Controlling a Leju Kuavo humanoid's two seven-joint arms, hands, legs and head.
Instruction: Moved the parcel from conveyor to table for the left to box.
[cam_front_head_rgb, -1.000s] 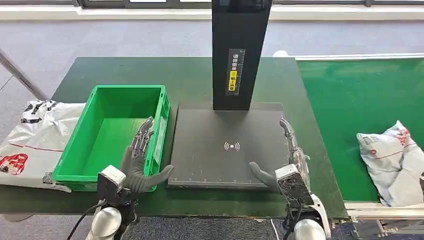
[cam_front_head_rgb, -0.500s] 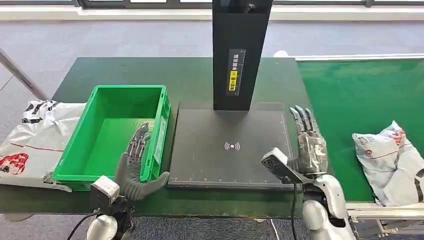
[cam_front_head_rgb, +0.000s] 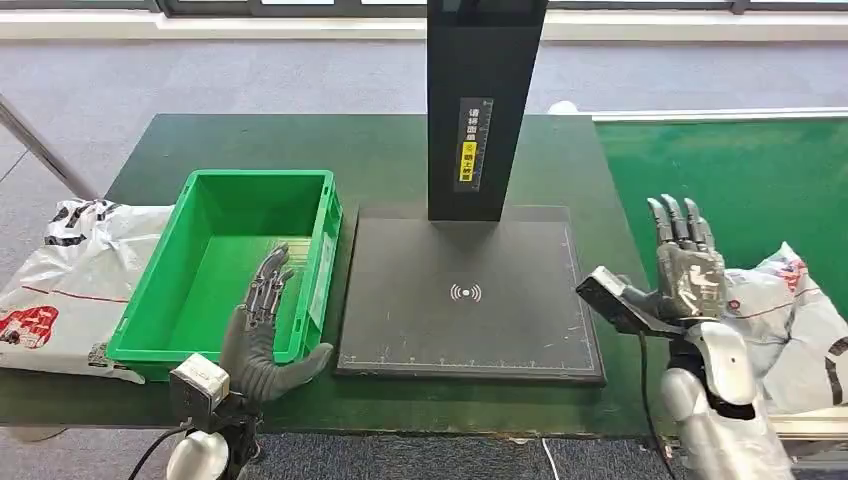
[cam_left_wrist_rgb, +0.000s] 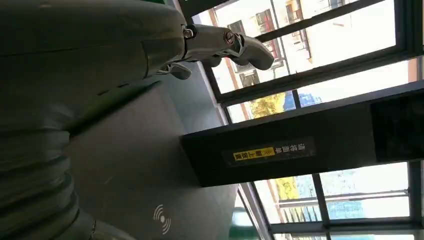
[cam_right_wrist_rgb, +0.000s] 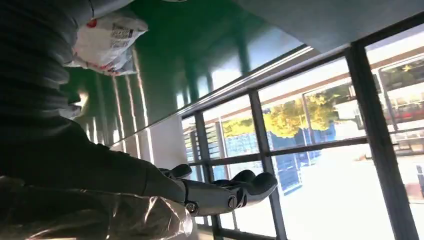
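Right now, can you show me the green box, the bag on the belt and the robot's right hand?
green box (cam_front_head_rgb: 205, 345), head view, near rim
bag (cam_front_head_rgb: 800, 335), head view, white middle
right hand (cam_front_head_rgb: 688, 268), head view, back of hand

The parcel (cam_front_head_rgb: 790, 325) was white with red and black markings. The conveyor (cam_front_head_rgb: 730, 190) was bright green, the counter (cam_front_head_rgb: 380, 150) a darker green. The crate (cam_front_head_rgb: 232, 262) was vivid green. The scanner pad (cam_front_head_rgb: 465, 295) was matte black with a white wireless symbol, and its black column (cam_front_head_rgb: 485, 100) carried a yellow-and-black label. A white bag (cam_front_head_rgb: 60, 275) bore black and red print. The left hand (cam_front_head_rgb: 262, 335) was dark grey.
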